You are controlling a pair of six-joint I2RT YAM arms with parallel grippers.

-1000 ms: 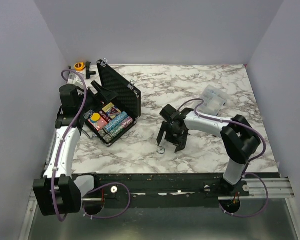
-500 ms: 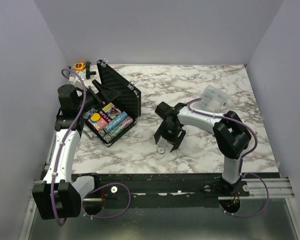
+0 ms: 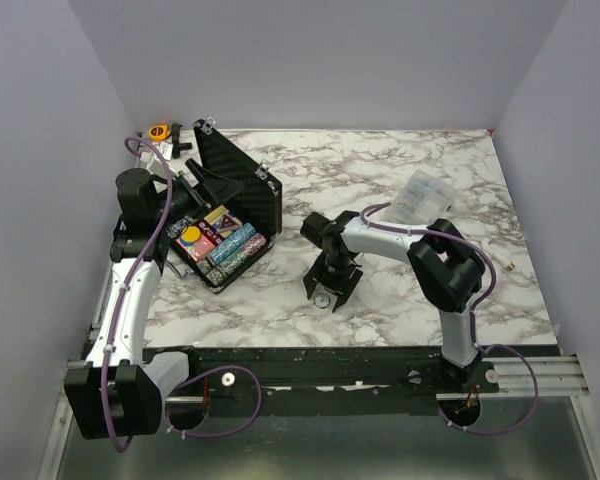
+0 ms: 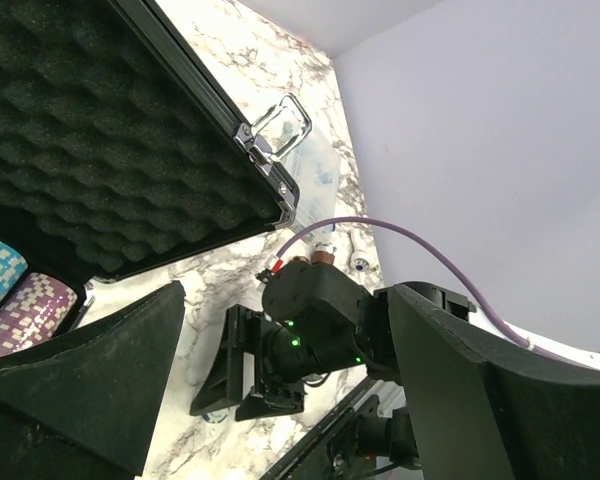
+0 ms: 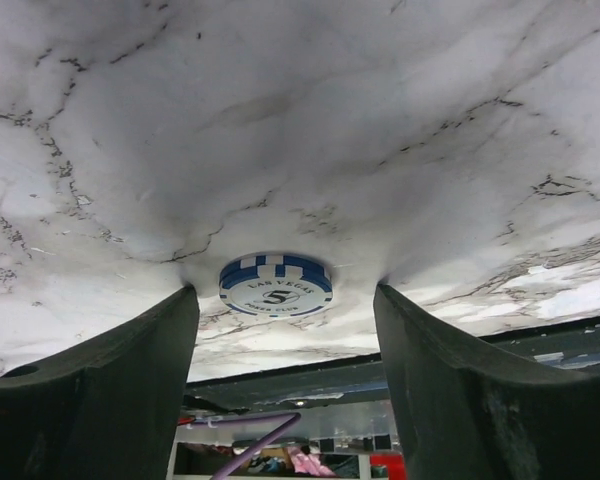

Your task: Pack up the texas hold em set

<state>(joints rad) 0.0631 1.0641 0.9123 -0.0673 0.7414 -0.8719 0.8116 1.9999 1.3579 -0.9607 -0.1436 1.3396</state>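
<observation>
1. The right gripper (image 3: 328, 288) has moved left and come down to the surface (image 3: 410, 290). Its fingers now straddle the loose blue-and-white chip (image 5: 275, 285), near centre.
2. Its jaws have narrowed but remain partly open, with a gap on either side; the chip is not yet held.
3. The case (image 3: 263, 205) stands far left, lid up. The left gripper (image 3: 202, 185) is unchanged over it, wide open and empty.
4. Judgement: pickup is imminent, and the flat chip may slip.
</observation>
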